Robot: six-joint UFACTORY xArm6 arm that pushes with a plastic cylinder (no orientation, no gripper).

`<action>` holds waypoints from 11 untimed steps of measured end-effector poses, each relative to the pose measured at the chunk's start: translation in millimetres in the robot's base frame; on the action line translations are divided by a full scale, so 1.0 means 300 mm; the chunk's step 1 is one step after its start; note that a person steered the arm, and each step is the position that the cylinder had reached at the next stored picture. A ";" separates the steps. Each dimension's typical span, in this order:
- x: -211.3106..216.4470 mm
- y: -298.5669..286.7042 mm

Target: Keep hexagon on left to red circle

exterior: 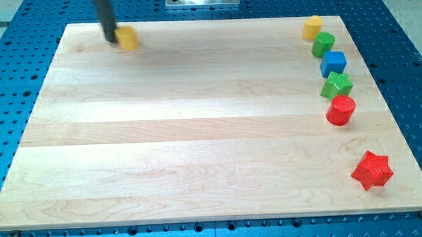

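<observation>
A yellow hexagon block (128,38) lies near the board's top left corner. My tip (111,39) touches its left side; the dark rod rises from there to the view's top. The red circle block (341,110) stands at the right side of the board, far to the right of the hexagon.
Along the right edge run a yellow block (311,27), a green block (323,43), a blue cube (333,63) and a green star (336,84), just above the red circle. A red star (372,170) lies at lower right. The wooden board (197,133) rests on a blue perforated table.
</observation>
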State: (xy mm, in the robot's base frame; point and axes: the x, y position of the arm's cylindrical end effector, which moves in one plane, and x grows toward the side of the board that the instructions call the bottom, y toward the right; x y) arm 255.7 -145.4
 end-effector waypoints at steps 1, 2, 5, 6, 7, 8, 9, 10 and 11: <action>0.246 0.346; 0.500 0.529; 0.086 0.388; 0.377 0.678; 0.730 0.884; 0.713 0.880; 0.581 0.855; 0.593 1.047; 0.740 1.102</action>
